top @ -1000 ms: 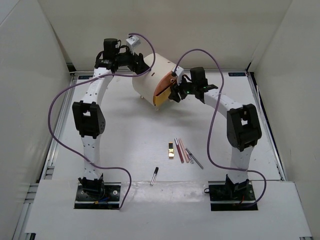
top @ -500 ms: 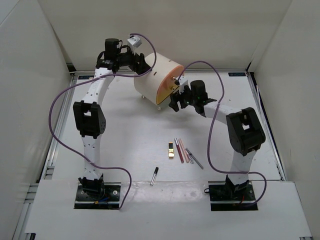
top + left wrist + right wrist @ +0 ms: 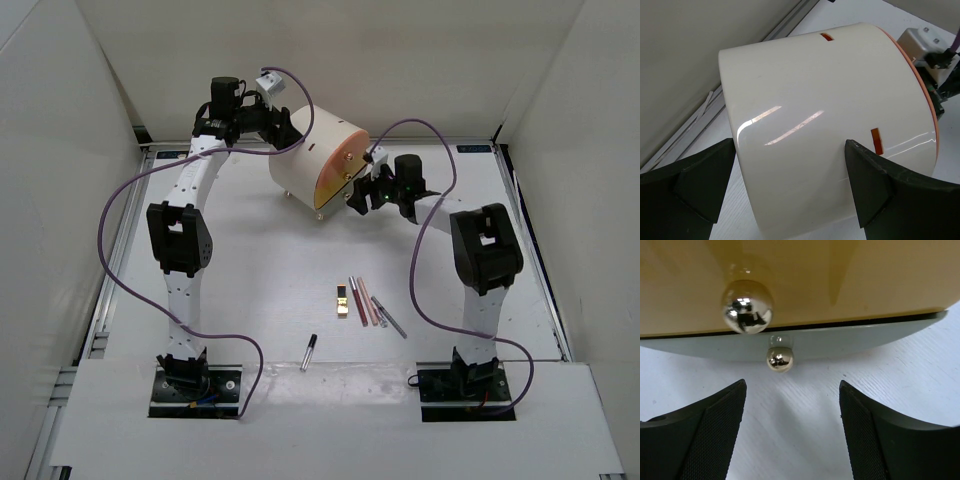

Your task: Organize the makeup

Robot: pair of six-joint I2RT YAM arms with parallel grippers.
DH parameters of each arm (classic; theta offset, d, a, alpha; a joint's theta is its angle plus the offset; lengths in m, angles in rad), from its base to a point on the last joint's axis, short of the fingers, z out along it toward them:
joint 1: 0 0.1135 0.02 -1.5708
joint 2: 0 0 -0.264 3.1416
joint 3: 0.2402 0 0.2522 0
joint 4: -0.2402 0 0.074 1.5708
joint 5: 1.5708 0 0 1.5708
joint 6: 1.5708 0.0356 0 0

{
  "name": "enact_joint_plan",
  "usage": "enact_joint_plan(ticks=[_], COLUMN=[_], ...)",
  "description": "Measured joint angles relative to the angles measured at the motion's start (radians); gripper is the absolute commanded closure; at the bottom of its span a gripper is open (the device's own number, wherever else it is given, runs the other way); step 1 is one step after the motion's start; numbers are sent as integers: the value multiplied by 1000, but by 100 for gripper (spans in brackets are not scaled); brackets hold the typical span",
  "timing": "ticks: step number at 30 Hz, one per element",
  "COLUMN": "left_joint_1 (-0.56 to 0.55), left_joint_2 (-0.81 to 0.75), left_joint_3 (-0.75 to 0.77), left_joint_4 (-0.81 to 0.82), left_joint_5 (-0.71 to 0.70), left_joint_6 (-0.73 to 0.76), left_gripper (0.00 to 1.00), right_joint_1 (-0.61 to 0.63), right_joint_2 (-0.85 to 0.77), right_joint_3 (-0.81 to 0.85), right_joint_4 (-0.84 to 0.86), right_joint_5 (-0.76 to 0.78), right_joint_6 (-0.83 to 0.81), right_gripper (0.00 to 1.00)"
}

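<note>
Drawer (image 3: 335, 176) of box (image 3: 305, 150) now flush shut. Right pincer (image 3: 791, 390) released, empty, backed off from knobs (image 3: 747, 306). Left pincer (image 3: 790, 145) spread wide over box. Makeup pencils (image 3: 364, 300) on near bench (image 3: 260, 260), not yet stored.

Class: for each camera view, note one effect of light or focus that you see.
Top external: even light, soft shadow beneath the cream box. Left wrist: bright glare streaks across the box's curved wall. Right wrist: the chrome knobs reflect bright spots.

The left tool (image 3: 790, 192) hung spread wide against the curved wall of the cream box (image 3: 305, 160), while the right tool (image 3: 792, 432) sat low before its front, fingers (image 3: 705, 435) apart and empty.
</note>
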Motion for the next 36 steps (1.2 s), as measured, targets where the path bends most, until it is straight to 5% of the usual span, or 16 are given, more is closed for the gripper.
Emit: enact_joint_plan(ticks=[13,24,36], left_joint_1=[0,-3,5], left_joint_2=[0,0,0], left_joint_3=[2,3,7], left_joint_4=[-6,-10,-38], left_joint_5=[-4,-9,6], left_joint_6=[6,24,36], left_gripper=[2,2,2], right_joint_1=[-3,-6,3], right_joint_2=[152,188,160], right_joint_3=[76,98,15], right_joint_4=[144,175,265], right_joint_5=[-85,-160,-132], right_joint_6=[135,190,187], right_gripper=[34,81,97])
